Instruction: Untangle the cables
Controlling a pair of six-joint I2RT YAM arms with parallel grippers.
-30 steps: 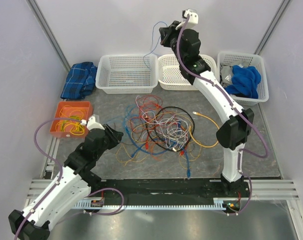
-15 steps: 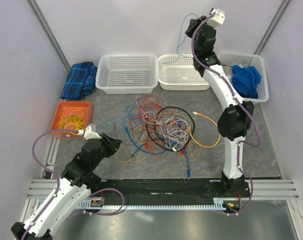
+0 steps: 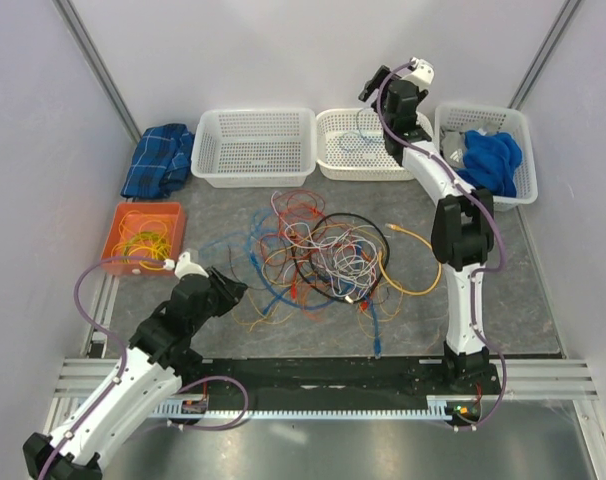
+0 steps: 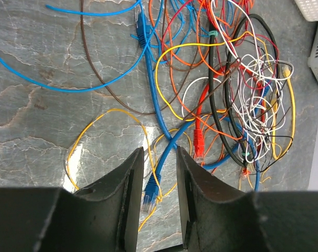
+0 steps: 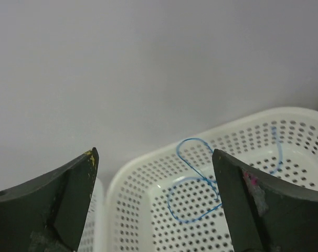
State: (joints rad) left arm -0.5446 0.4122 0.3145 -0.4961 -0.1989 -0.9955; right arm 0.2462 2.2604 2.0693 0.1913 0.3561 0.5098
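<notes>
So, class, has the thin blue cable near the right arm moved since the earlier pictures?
Yes. The thin blue cable dangled in mid-air; it has dropped and now lies looped inside the middle white basket.

Spread flat as one jumble of cables (image 3: 323,255) on the middle of the grey table (image 3: 233,205): thin wires in red, orange, white, yellow, blue and brown, all crossing. Ringed and threaded by a thicker black loop (image 3: 335,215), with white wires bunched inside it. Trailing out left in a thick blue cable (image 4: 152,89), plug end free, crossing a thin yellow loop (image 4: 109,110). Ending right in a yellow cable (image 3: 415,238) with plug. Well apart, one thin blue wire (image 5: 193,140) curled inside the middle white basket (image 3: 353,177).
</notes>
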